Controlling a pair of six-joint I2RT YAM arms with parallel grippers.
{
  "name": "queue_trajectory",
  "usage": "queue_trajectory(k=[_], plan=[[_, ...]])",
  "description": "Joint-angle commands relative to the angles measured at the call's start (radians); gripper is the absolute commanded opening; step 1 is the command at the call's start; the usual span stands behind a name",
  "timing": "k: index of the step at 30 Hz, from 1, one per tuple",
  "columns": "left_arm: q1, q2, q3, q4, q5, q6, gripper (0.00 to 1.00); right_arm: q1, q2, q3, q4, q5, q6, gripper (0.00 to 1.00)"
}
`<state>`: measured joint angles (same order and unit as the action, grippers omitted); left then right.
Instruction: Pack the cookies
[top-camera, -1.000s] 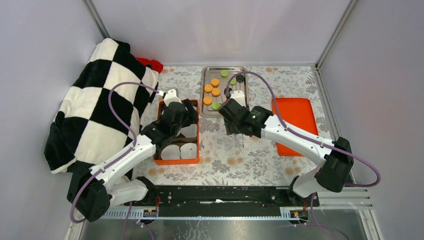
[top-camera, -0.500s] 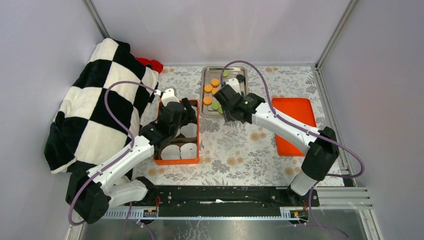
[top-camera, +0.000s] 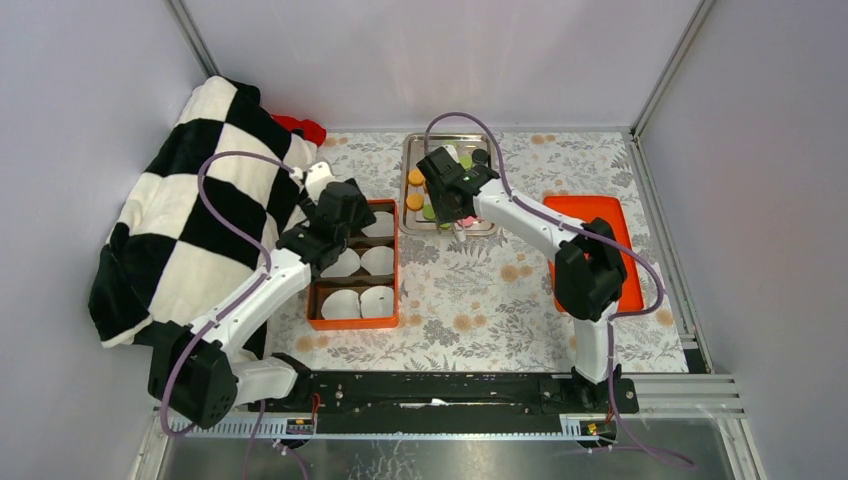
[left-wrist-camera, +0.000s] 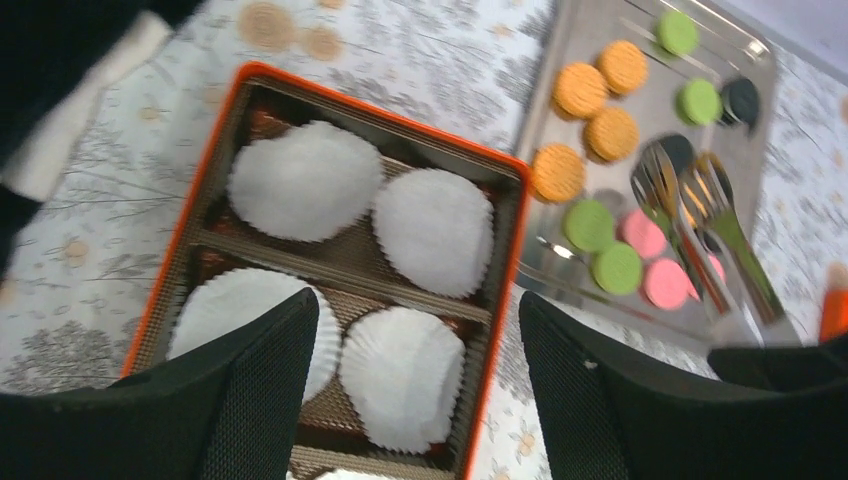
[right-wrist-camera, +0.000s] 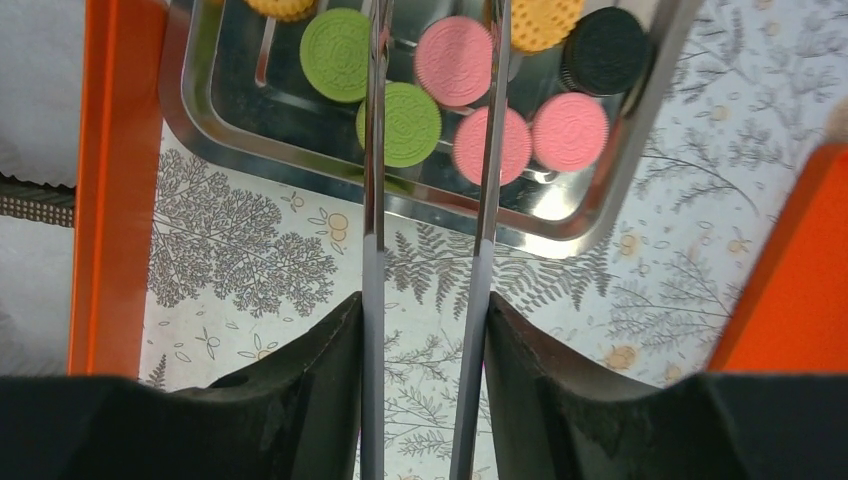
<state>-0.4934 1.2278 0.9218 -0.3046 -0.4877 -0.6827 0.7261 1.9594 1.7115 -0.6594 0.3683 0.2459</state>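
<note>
Item 1, right gripper (right-wrist-camera: 422, 308): I see it clamped on a pair of long shiny steel tongs (right-wrist-camera: 372, 200). Their blades are apart, with a pink disc showing between the arms.

Item 2, cookies (right-wrist-camera: 398, 124): small flat round discs in orange, green, pink and black, lying in the shallow rectangular steel tray (right-wrist-camera: 560, 228).

Item 3, left gripper (left-wrist-camera: 415, 310): fingers spread wide, holding nothing, above the orange rectangular box (left-wrist-camera: 350, 108) of white fluted paper liners (left-wrist-camera: 305, 180).
</note>
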Motion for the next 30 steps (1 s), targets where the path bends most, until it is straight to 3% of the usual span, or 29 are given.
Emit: queue_trajectory(k=[1, 22, 24, 28, 30], plan=[[0.114, 0.015, 0.005, -0.067, 0.025, -0.070, 0.78, -0.014, 0.040, 0.074, 0.039, -0.061, -0.039, 0.49], [0.161, 0.024, -0.044, -0.041, 0.085, -0.066, 0.78, -0.080, 0.212, 0.210, 0.042, -0.188, -0.009, 0.51], [0.166, 0.024, -0.049, -0.035, 0.095, -0.067, 0.78, -0.080, 0.213, 0.212, 0.030, -0.179, -0.005, 0.43], [0.172, 0.025, -0.047, -0.037, 0.117, -0.073, 0.78, -0.080, 0.177, 0.199, 0.020, -0.160, -0.002, 0.09], [0.185, 0.022, -0.043, -0.036, 0.129, -0.078, 0.78, -0.080, 0.141, 0.192, 0.015, -0.147, -0.001, 0.01]])
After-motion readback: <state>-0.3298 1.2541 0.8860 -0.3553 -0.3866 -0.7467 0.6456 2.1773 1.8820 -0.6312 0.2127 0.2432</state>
